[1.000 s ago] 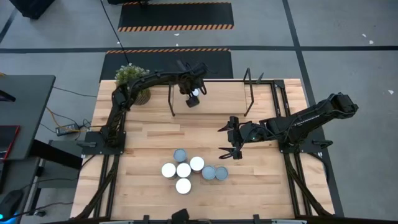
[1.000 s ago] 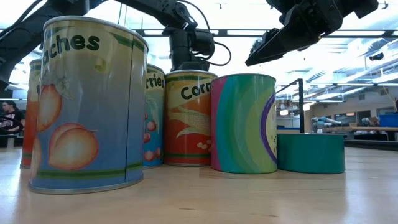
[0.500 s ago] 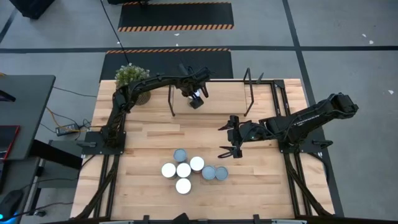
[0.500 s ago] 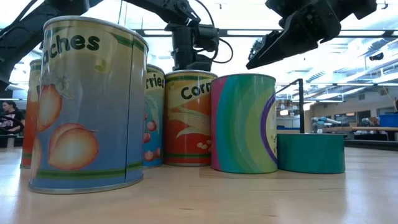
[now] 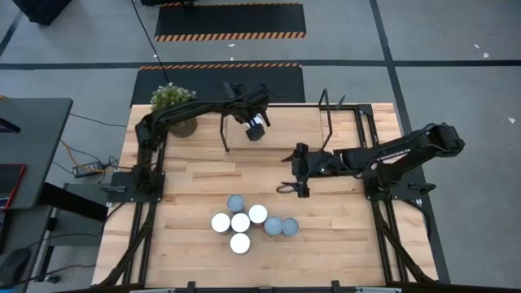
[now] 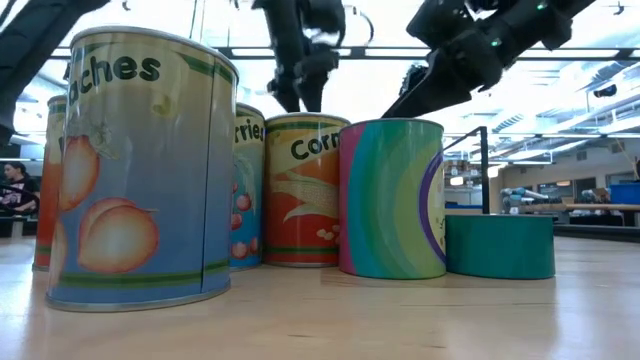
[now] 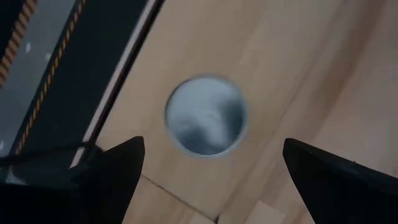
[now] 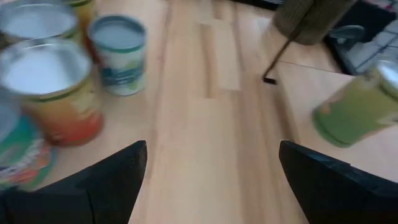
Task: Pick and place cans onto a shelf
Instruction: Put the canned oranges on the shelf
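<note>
Several cans (image 5: 248,222) stand upright in a cluster on the table's near middle; the low view shows them close up (image 6: 140,170). One more can (image 7: 206,115), with a pale top, stands upright on the shelf (image 5: 285,130) at the far middle. It also shows in the right wrist view (image 8: 357,106). My left gripper (image 5: 255,127) hangs open above that can, fingers pointing down and clear of it (image 7: 212,142). My right gripper (image 5: 288,173) is open and empty above the table, between the shelf and the cluster (image 8: 212,146).
A potted plant (image 5: 173,102) stands at the table's far left corner. The shelf's black end frames (image 5: 224,130) (image 5: 326,122) stand upright. Bare wood lies at the table's left and right of the cluster.
My left gripper has risen a little above the can on the shelf. My right gripper has gone a short way toward the table's far edge and left, away from the cluster, and has tipped its fingers further down. The cans have kept still.
</note>
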Robot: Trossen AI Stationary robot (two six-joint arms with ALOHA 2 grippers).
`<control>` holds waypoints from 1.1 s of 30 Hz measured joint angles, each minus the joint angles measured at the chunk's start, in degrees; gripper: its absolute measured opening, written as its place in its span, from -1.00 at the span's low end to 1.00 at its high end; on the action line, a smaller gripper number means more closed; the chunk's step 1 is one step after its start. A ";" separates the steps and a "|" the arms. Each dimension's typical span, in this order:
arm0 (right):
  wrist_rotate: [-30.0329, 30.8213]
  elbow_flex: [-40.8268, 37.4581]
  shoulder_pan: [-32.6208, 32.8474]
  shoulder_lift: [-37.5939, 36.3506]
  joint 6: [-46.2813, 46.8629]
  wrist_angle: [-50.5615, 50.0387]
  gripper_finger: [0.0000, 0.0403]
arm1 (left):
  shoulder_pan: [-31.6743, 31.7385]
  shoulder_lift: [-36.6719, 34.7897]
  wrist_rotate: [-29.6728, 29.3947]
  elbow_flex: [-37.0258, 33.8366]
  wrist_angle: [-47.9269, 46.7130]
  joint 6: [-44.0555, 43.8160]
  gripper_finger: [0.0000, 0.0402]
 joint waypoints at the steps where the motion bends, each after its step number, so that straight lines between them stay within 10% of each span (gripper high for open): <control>1: -0.15 0.00 -0.99 0.00 -0.59 0.50 0.85 | -0.61 -0.64 0.14 0.00 -0.02 0.16 0.94; 15: -5.02 0.02 -10.36 4.37 -3.00 6.92 0.85 | -10.45 -3.61 -0.92 -4.37 -0.18 2.82 0.94; 33: -6.14 10.73 -15.80 13.85 -6.56 2.22 0.85 | -21.11 -30.42 -2.83 -39.78 29.36 -5.28 0.94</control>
